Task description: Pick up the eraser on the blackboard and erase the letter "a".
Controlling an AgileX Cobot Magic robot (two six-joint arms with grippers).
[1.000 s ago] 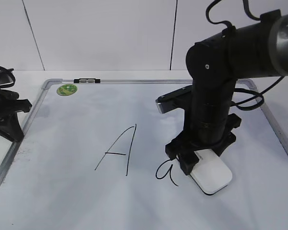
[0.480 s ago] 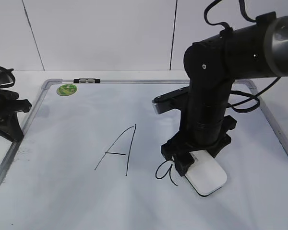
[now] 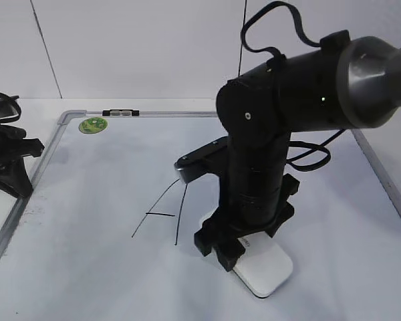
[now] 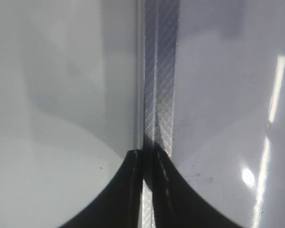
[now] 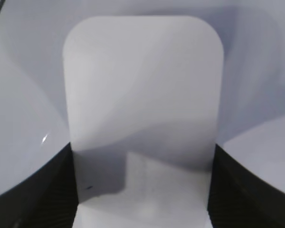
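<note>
Your right gripper [image 3: 237, 249] was clamped on the eraser [image 3: 264, 267], one finger on each long side, pressing it flat on the blackboard [image 3: 107, 194] just right of the capital A [image 3: 164, 214]. Couldn't spot the letter "a" anywhere, since the arm and eraser covered the patch beside the A. Your left gripper [image 4: 147, 190] sat over the board's left frame edge [image 4: 156, 95] with its fingers pinched together, holding nothing.

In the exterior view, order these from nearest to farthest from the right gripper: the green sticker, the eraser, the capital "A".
1. eraser: clamped in the right gripper.
2. capital "A": just to its left.
3. green sticker: far top-left corner of the blackboard.
</note>
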